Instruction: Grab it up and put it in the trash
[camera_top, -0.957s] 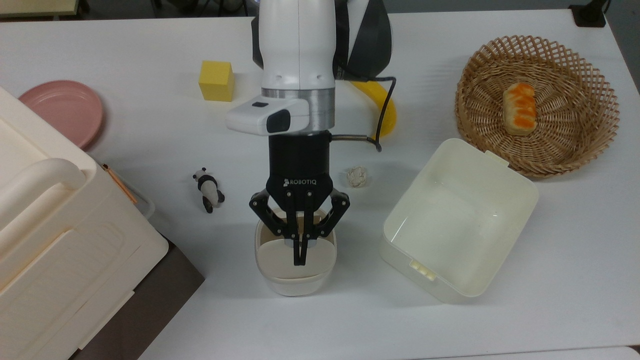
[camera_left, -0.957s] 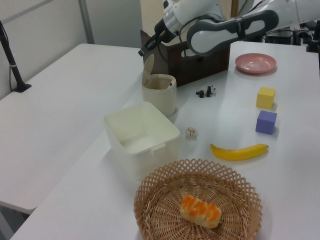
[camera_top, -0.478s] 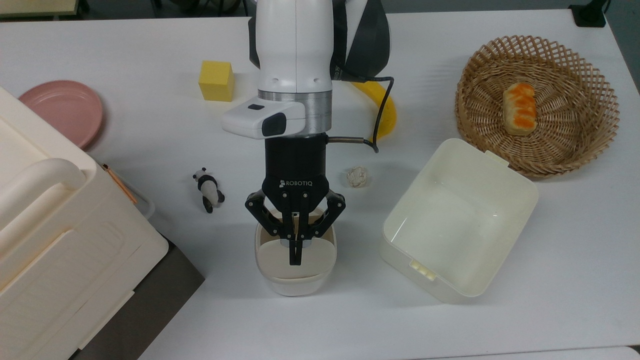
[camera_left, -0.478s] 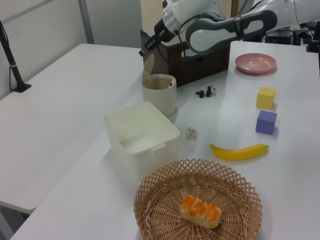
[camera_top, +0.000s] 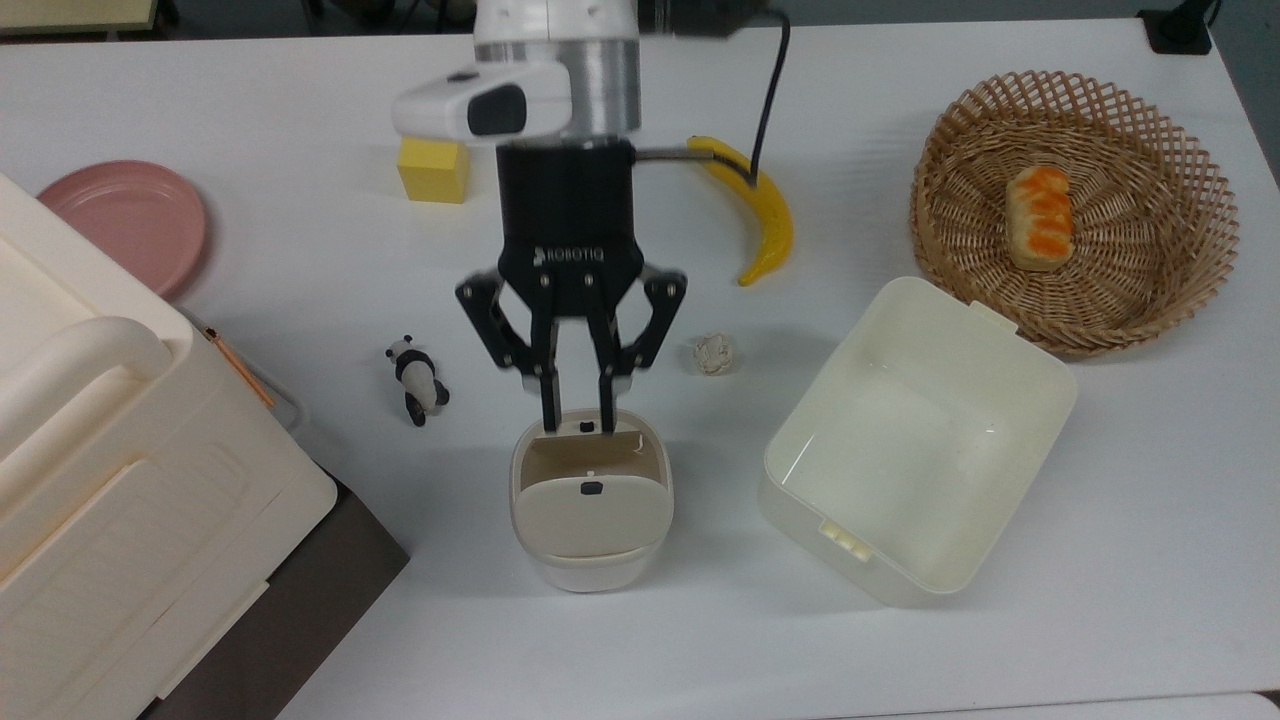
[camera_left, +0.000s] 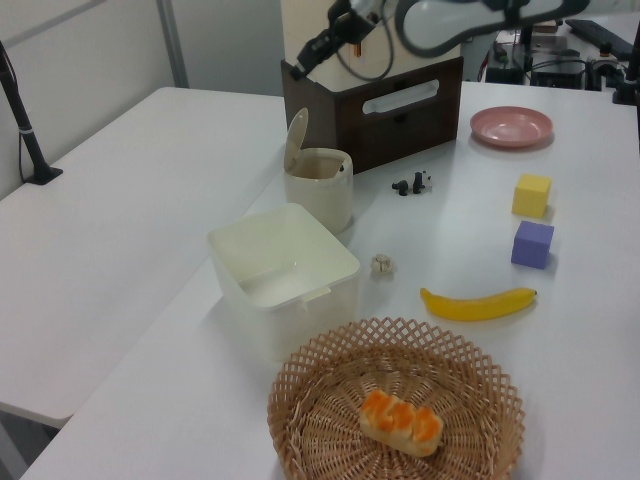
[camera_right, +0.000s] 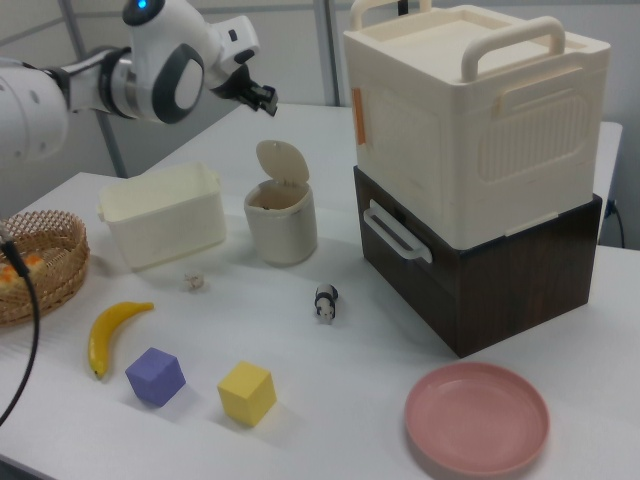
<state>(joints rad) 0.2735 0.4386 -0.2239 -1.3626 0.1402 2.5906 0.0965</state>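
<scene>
My gripper (camera_top: 578, 420) hung above the trash (camera_top: 590, 515), lid tipped open, fingers slightly apart, holding nothing. Paper ball (camera_top: 714, 353) lay on the table between trash and tub (camera_top: 915, 440). Best: spread wider, descend straight over it.

- My gripper (camera_top: 578, 412) carries the one word I can read: "ROBOTIQ", in white letters across its black body, seen in the top view.
- I can make out no other text, number or sign on anything else here.
</scene>
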